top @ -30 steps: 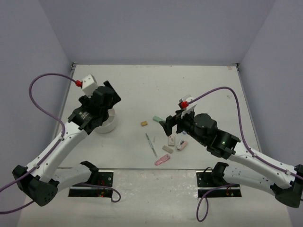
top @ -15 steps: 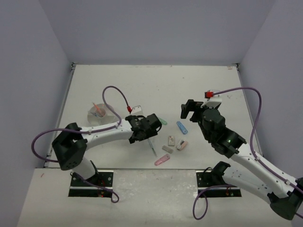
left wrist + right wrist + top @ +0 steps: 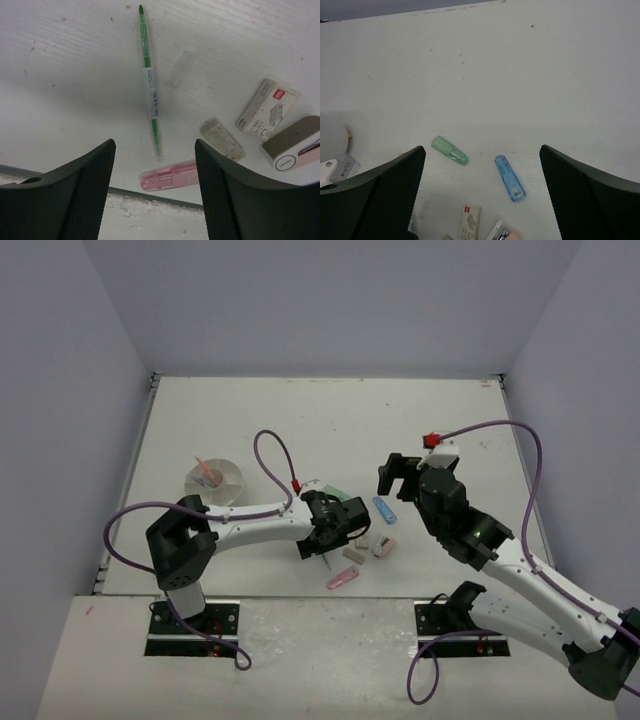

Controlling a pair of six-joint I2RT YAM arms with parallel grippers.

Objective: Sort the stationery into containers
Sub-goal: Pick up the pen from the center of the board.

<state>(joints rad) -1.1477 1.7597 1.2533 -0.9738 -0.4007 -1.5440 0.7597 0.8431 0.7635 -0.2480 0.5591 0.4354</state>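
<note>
The round white container (image 3: pixel 215 481) stands at the left with a pink and an orange pen in it. My left gripper (image 3: pixel 335 525) hovers open over the loose stationery. In the left wrist view a thin green pen (image 3: pixel 150 90) lies ahead of the fingers (image 3: pixel 95 170), and a pink marker (image 3: pixel 170 181) lies on the table below the gap, not gripped. My right gripper (image 3: pixel 395 475) hangs open and empty above a green marker (image 3: pixel 450 150) and a blue marker (image 3: pixel 510 177).
A grey speckled eraser (image 3: pixel 222 139), a small staples box (image 3: pixel 267 107), a pink-and-white stapler (image 3: pixel 295 142) and a clear cap (image 3: pixel 180 70) lie close together right of the pen. The table's front edge (image 3: pixel 150 194) runs just in front of the pink marker.
My left arm swung from the white container across to the pile of items at centre. My right gripper pulled back, uncovering the blue marker.
</note>
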